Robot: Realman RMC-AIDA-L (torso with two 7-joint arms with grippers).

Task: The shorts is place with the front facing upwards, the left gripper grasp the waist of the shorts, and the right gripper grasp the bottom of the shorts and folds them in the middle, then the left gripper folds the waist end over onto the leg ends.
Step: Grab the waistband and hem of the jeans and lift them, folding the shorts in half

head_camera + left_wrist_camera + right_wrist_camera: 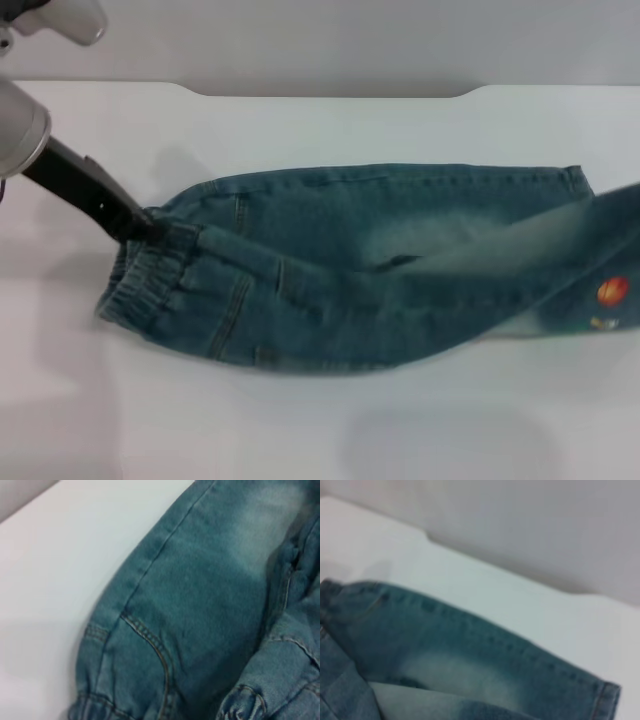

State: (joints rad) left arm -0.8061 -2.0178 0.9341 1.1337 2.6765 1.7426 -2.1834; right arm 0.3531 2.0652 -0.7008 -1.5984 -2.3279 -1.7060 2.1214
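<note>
The blue denim shorts lie on the white table, folded lengthwise, with the ruffled elastic waist at the left. My left gripper comes in from the upper left and is shut on the top corner of the waist, where the fabric bunches. At the right, the nearer leg with its orange cartoon print rises and runs off the frame edge. The far leg's hem lies flat. My right gripper is out of view. Denim fills much of the left wrist view, and the right wrist view shows the far leg and its hem.
The table's back edge has a shallow cut-out in front of a grey wall. White table surface stretches in front of the shorts and to their left.
</note>
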